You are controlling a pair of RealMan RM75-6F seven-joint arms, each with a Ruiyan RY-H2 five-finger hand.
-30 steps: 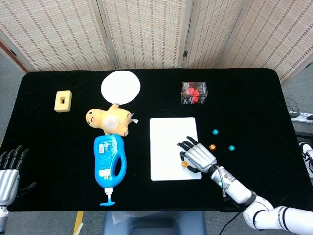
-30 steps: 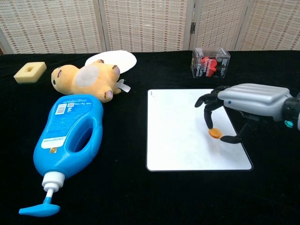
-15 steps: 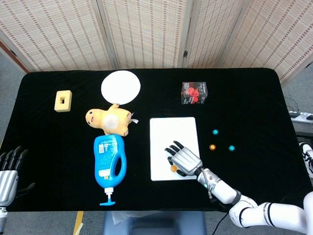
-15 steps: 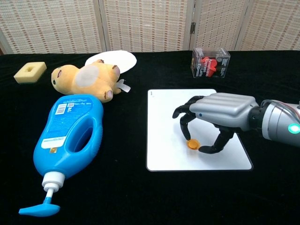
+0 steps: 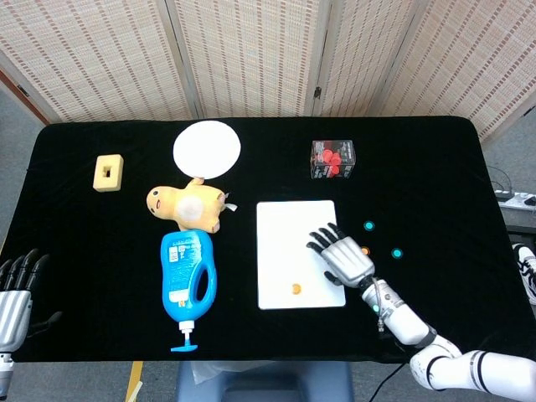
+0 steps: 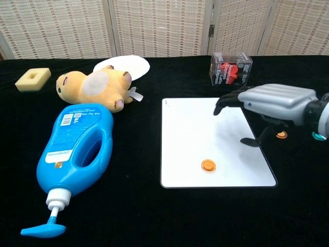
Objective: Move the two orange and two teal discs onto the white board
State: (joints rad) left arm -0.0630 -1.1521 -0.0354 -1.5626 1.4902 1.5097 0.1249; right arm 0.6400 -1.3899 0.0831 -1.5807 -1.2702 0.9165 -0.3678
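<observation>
The black tabletop (image 5: 100, 268) carried the white board (image 5: 289, 243), over whose right edge the right hand (image 5: 343, 255) hovered, fingers (image 6: 226, 101) spread and empty. One orange disc (image 6: 208, 165) lay on the board below-left of those fingers; the second orange disc (image 6: 281, 135) and two teal discs (image 5: 369, 225) (image 5: 397, 253) sat just right. The left hand (image 5: 15, 293) rested open, far left.

**Two cameras, one table**

The head view looks steeply down from high above the near edge, taking in the whole black table (image 5: 84, 276) and the folding screens (image 5: 251, 50) behind it. The chest view sits low and closer, facing across the table toward the screens. Both share the white board (image 5: 297, 243), blue bottle (image 5: 188, 276), plush toy (image 5: 186, 206), sponge (image 5: 108, 172) and right hand (image 5: 345, 260).
</observation>
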